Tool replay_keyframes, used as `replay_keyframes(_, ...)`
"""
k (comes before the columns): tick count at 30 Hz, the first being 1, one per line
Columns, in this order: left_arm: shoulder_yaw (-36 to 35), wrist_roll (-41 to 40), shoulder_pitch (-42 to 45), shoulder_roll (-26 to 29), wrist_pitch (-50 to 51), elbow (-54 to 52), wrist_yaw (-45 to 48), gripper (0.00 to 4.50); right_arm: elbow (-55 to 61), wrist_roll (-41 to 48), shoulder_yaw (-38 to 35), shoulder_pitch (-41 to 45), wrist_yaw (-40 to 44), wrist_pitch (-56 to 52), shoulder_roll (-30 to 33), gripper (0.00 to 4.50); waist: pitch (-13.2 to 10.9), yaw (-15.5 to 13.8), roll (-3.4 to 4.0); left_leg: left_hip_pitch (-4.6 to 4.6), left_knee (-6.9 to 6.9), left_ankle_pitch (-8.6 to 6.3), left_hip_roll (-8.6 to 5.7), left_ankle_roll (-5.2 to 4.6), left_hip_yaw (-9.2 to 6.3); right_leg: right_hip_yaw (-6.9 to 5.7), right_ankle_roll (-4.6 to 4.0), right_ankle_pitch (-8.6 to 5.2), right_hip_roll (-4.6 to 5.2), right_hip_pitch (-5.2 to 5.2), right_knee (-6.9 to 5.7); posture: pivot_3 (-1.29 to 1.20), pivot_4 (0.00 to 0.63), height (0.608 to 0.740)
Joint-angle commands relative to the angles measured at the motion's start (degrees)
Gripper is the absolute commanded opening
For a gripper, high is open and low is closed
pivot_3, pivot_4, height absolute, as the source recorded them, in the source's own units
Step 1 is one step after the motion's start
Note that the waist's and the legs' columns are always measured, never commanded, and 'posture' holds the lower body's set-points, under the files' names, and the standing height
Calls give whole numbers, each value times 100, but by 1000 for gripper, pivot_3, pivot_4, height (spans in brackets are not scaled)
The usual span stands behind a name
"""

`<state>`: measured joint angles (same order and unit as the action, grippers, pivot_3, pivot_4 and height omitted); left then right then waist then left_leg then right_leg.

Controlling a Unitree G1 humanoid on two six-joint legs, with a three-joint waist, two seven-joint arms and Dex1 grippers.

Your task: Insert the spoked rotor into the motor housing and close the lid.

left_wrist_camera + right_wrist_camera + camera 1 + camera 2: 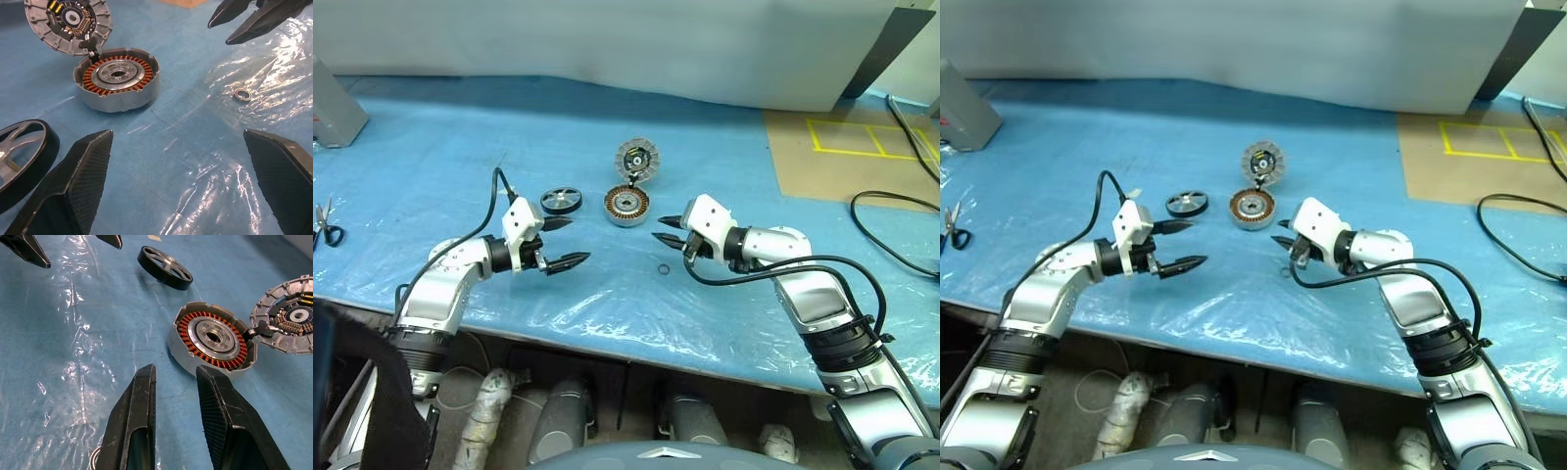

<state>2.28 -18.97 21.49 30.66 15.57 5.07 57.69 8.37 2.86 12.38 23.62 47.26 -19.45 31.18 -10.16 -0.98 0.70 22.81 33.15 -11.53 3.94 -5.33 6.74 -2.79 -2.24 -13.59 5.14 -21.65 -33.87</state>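
At centre frame the housing (627,206) sits on the counter (431,166), its lid (636,159) swung open behind it and the rotor (561,201) just left. The left gripper (566,242) gapes wide and empty; the right gripper (665,230) is narrowly parted, also empty.

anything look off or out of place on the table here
One small metal ring, like a loose bearing, lies alone on the blue sheet near the right gripper, apart from the motor housing. Nothing looks spilled or broken.

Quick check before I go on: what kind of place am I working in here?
Probably a lab or workshop test bench: a table under a blue plastic sheet, taped yellow outlines on a brown board, loose black cables, and scissors at the edge.
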Motion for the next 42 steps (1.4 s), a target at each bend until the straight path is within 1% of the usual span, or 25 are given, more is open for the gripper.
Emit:
replay_keyframes(1, -109, -99, 69, -20, 179, -290, -171, 4500, 348, 48, -69, -62, -79, -32, -17, 1294, 0, 1, 0, 0, 2, 0, 0, 0, 0, 0, 0, 0, 0, 0, 0, 0, 150, 740)
replay_keyframes(8, -136, -186, 396, -128, 341, -156, -209, 4500, 504, 66, -151, -175, -210, -138, 0, 1294, 0, -3, 0, 0, 8, 0, 0, -1, -1, -1, -1, 0, 0, 2, -4, 0, 150, 740)
replay_keyframes(14, -162, -368, 474, -116, 430, -206, -62, 4500, 455, 53, -196, -21, -210, -67, 40, 1294, 0, 8, 0, 1, 9, 1, 1, -1, -1, -2, -1, 0, 0, 2, -4, 0, 150, 740)
replay_keyframes(22, -162, -293, 400, 18, 245, -159, 154, 4500, -231, -203, 295, 1033, 226, 463, -71, 1294, -1, 12, -2, -1, 19, 3, 2, 1, -1, -3, -7, -3, 0, -4, -29, 0, 150, 740)
replay_keyframes(26, -209, -238, 339, 131, 40, -90, 246, 4500, -1044, -505, 622, 1821, 366, 733, -290, 1294, -3, 14, -5, 14, 36, 4, 2, 3, 0, -2, -25, -14, 1, -34, -73, 0, 150, 740)
replay_keyframes(28, -240, -221, 324, 133, -23, -48, 189, 4500, -1593, -846, 841, 2219, 306, 956, -382, 1294, -3, 16, -5, 34, 54, 7, 7, 8, 0, -2, -26, -14, 0, -55, -95, 0, 150, 740)
replay_keyframes(30, -260, -220, 302, 115, -63, -25, 135, 4500, -2142, -1088, 981, 2606, 229, 1357, -502, 1687, -3, 16, -5, 37, 60, 10, 11, 13, 0, -5, -26, -14, -1, -58, -104, 0, 150, 740)
replay_keyframes(31, -264, -222, 280, 108, -87, -23, 119, 4500, -2389, -1100, 1014, 2773, 305, 1477, -570, 1876, -4, 17, -6, 38, 66, 10, 12, 13, 0, -6, -27, -14, -1, -59, -109, 0, 150, 740)
replay_keyframes(32, -264, -227, 244, 103, -107, -33, 109, 4500, -2652, -1123, 1070, 2935, 429, 1634, -626, 2157, -4, 16, -6, 40, 71, 10, 13, 13, 0, -6, -27, -14, -1, -59, -112, 0, 150, 740)
replay_keyframes(33, -259, -225, 208, 95, -130, -43, 92, 4500, -2950, -1170, 1108, 3093, 482, 1764, -698, 2541, -4, 17, -7, 40, 75, 9, 14, 13, 0, -6, -27, -15, -1, -58, -113, 0, 150, 740)
replay_keyframes(36, -266, -238, 121, 36, -150, -105, -17, 4500, -3911, -1319, 1190, 3541, 536, 2058, -973, 3496, -6, 22, -9, 45, 85, 8, 15, 12, 0, -7, -28, -14, -1, -58, -116, 0, 150, 740)
replay_keyframes(39, -286, -249, 58, -47, -154, -175, -166, 4500, -4721, -1375, 1234, 3906, 743, 1996, -1318, 4474, -8, 23, -13, 56, 98, 7, 17, 9, 0, -8, -28, -14, -1, -64, -122, 0, 150, 740)
replay_keyframes(40, -285, -248, 20, -56, -164, -199, -187, 4500, -4919, -1475, 1327, 3984, 806, 2188, -1399, 4474, -8, 19, -13, 61, 102, 7, 17, 8, 0, -9, -28, -14, -1, -68, -125, 0, 150, 740)
replay_keyframes(42, -276, -256, -52, -76, -158, -259, -219, 4500, -5411, -1744, 1464, 4184, 669, 2390, -1569, 4474, -8, 22, -14, 71, 106, 6, 19, 7, 0, -12, -28, -14, -1, -77, -132, 0, 150, 740)
